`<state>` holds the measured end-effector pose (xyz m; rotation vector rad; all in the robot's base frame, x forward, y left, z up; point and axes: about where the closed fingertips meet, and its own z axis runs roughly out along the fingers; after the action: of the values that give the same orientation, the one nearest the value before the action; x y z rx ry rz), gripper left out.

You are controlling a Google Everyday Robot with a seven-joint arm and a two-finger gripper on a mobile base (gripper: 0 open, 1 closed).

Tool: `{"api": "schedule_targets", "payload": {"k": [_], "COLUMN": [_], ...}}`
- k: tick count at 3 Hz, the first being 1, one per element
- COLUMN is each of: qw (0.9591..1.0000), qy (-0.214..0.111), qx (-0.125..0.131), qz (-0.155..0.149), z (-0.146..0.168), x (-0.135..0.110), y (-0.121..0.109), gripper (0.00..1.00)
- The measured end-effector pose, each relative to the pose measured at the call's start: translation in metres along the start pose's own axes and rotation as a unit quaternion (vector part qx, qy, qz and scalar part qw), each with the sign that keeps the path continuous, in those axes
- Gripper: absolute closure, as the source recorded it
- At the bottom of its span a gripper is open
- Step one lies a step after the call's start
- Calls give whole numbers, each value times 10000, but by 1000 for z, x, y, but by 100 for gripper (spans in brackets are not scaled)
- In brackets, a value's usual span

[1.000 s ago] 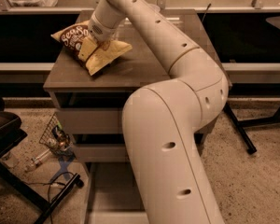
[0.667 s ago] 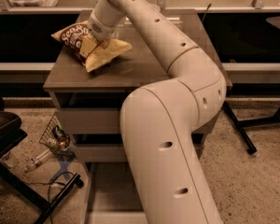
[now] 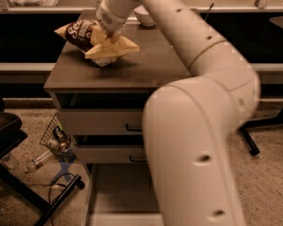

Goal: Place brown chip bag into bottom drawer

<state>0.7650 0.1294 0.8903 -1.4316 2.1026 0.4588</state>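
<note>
The brown chip bag (image 3: 87,37), dark brown with cream-yellow ends, hangs crumpled just above the grey-brown cabinet top (image 3: 151,65), over its left part, and casts a shadow there. My gripper (image 3: 106,32) comes in from the upper right and is shut on the bag's right half; the bag folds around the fingers and hides them. The bottom drawer (image 3: 118,192) is pulled out at the cabinet's foot, showing its flat grey floor. My large white arm covers its right side.
Two upper drawers with dark handles (image 3: 134,126) are closed. A white bowl (image 3: 145,16) sits at the back of the cabinet top. A wire basket with litter (image 3: 55,136) and cables lie on the floor at the left. A black chair base (image 3: 249,142) stands at the right.
The bag has risen a little off the cabinet top in my gripper. The arm's elbow has swung to the right.
</note>
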Motion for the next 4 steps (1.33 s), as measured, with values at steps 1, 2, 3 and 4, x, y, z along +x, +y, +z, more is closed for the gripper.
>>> {"api": "schedule_targets", "payload": {"k": [1,2,3,4], "qw": [9981,9872,9869,9879], "qy": [-387,-1151,-1217,-851], "qx": [460,1074,980,761], "qz": [137,262,394,1052], "z": [-79,-187,-211,-206], "x": [15,25,70,187], "y": [7,54,101,141], "gripper": [100,100,100,100]}}
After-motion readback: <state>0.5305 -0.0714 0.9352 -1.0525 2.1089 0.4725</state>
